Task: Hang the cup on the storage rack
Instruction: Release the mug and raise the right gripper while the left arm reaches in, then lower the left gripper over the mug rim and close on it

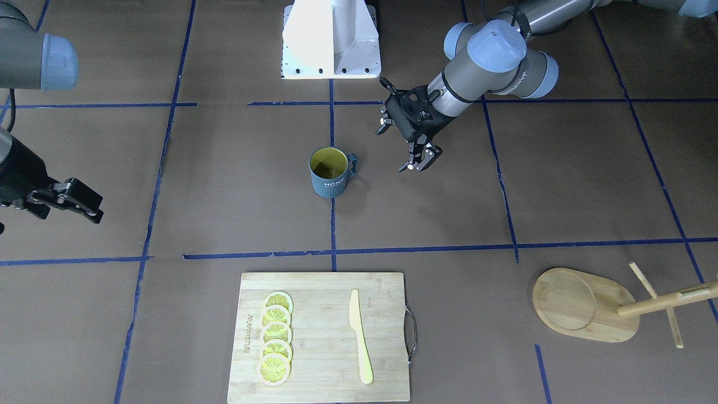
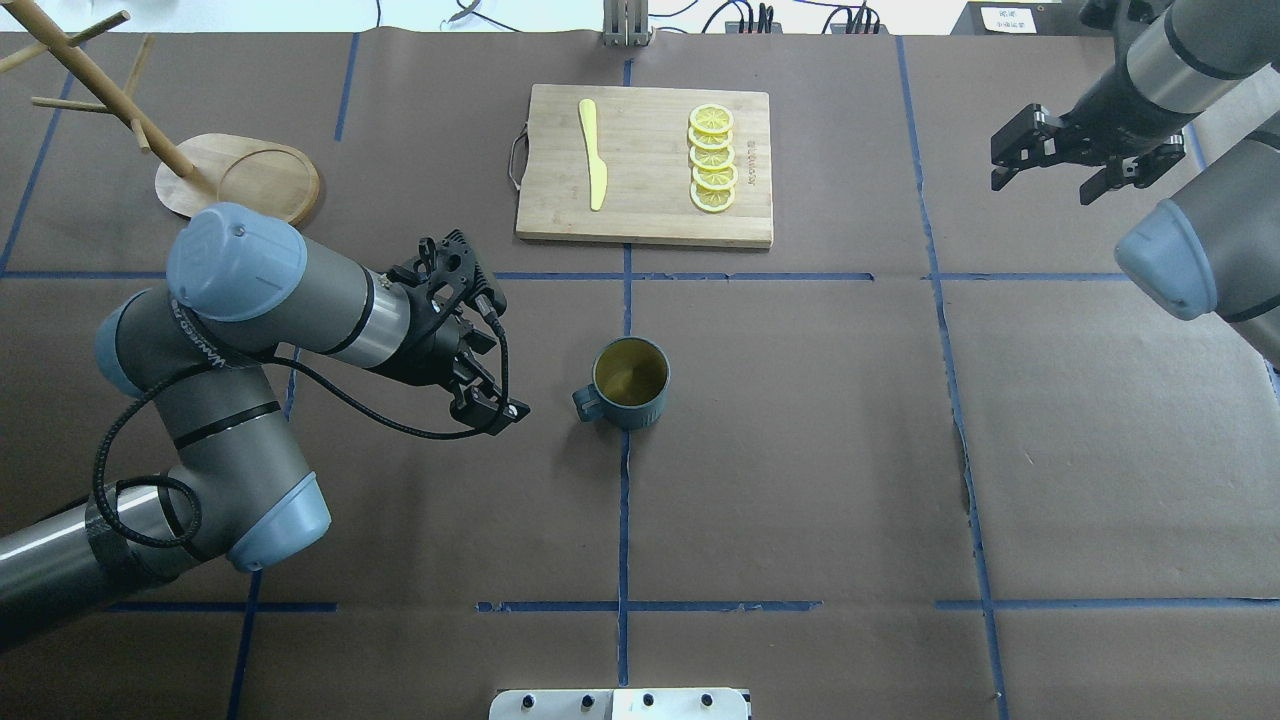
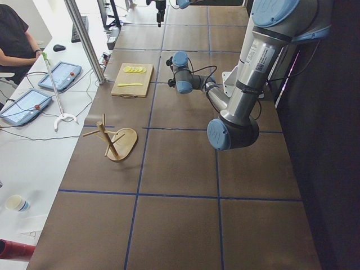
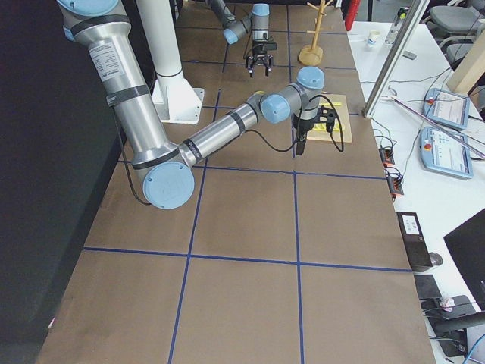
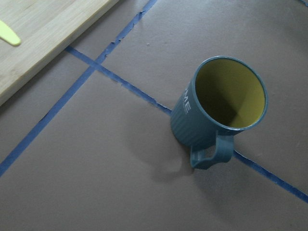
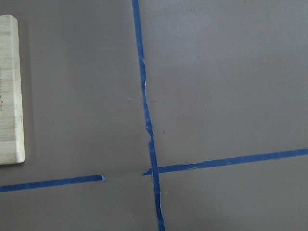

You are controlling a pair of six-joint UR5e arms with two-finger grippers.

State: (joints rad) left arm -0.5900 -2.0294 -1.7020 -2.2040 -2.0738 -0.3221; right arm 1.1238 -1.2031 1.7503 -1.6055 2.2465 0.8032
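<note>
The cup, a dark blue-grey ribbed mug with a yellow-olive inside and white "HOME" lettering, stands upright and mouth-up on the brown paper-covered surface, right on a blue tape line that runs under it. Its angular loop handle points toward the robot's left. On that same side of the cup hangs the left gripper, black and two-fingered, near the handle but clear of it; its jaws stand apart, released, with nothing between them. The left wrist view looks down on the cup from this handle side and shows nothing touching it. The right gripper hangs well apart from the cup, off on the cup's other side and farther from the robot's base, its jaws likewise spread wide and released. Beyond the cup, away from the robot's base, lies a rectangular light bamboo cutting board with a metal handle. It carries a row of overlapping yellow lemon slices and a pale yellow knife lying apart from them. The storage rack, a light bamboo stand with an oval base, a round recess, a thick post and thin cross pegs, stands well apart from the cup. It is out past the left gripper on the handle side, about as far from the robot's base as the cutting board.
</note>
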